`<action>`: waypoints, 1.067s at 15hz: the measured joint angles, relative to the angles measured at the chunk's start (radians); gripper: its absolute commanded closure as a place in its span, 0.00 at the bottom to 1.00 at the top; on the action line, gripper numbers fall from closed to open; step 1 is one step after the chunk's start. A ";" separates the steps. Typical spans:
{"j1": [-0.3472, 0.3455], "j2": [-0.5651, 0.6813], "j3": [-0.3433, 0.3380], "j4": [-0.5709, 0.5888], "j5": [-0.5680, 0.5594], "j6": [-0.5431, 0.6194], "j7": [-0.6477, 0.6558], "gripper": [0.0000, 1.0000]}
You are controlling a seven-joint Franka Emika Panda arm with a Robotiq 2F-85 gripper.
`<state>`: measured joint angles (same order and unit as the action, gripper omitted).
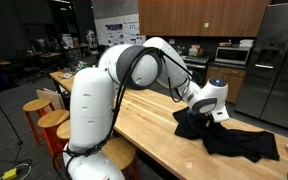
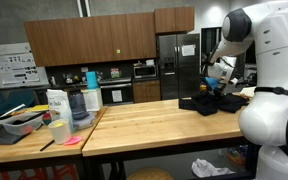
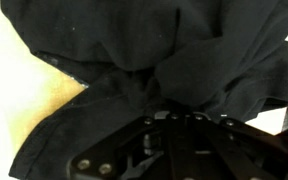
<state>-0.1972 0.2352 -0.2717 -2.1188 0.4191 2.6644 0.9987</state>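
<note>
A black cloth garment [image 1: 239, 140] lies crumpled on the wooden countertop [image 1: 154, 130]; it also shows in an exterior view [image 2: 212, 102]. My gripper [image 1: 206, 114] is closed on a fold at the cloth's near end. In the wrist view the black cloth [image 3: 174, 50] fills nearly the whole picture and bunches up right at my gripper [image 3: 179, 112]. The fingers look drawn together with a fold of the cloth between them. The fingertips themselves are hidden in the dark fabric.
Wooden stools [image 1: 46, 122] stand along the counter's side. On the far counter end sit a bin [image 2: 22, 121], a carton [image 2: 57, 104], a blue-lidded jug [image 2: 90, 95] and cups. A steel fridge [image 2: 176, 65], ovens and wooden cabinets line the back wall.
</note>
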 measured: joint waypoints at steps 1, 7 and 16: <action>-0.007 0.000 -0.001 -0.004 0.001 0.000 0.010 0.99; -0.037 0.000 -0.009 -0.022 0.007 0.001 0.043 0.99; -0.001 0.000 -0.004 -0.024 -0.035 0.021 0.050 0.99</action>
<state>-0.1978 0.2352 -0.2762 -2.1426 0.3842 2.6859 1.0491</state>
